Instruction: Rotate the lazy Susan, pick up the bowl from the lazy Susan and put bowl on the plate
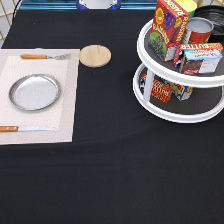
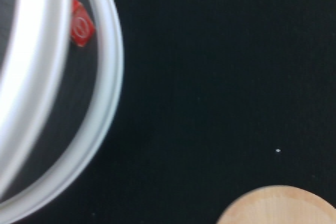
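The bowl (image 1: 212,11) is showing only as a dark glossy sliver at the upper right corner of the exterior view, sitting on the top tier of the lazy Susan (image 1: 170,75) behind the red-labelled tin can (image 1: 198,30); most of it is running out of the frame. Around it on that tier, a red cereal-type box (image 1: 169,26) and a butter box (image 1: 200,56) are crowding the shelf, and more packets are standing on the lower tier. The plate (image 1: 35,92) is lying bare on a pale placemat (image 1: 67,100) at the left of the frame, with a fork (image 1: 42,56) above it and a knife (image 1: 22,129) below, so nothing is resting on it yet. A wooden coaster (image 1: 95,55) is lying between placemat and turntable. The gripper is not appearing in the exterior view, so I cannot tell how wide it is standing or whether it is carrying anything. The wrist view is showing the turntable's white rim (image 2: 90,130) and the coaster's edge (image 2: 281,207) over black cloth. To my judgement, the reach is needing a path clear of the can and the 2 boxes, meeting the bowl at its rim.
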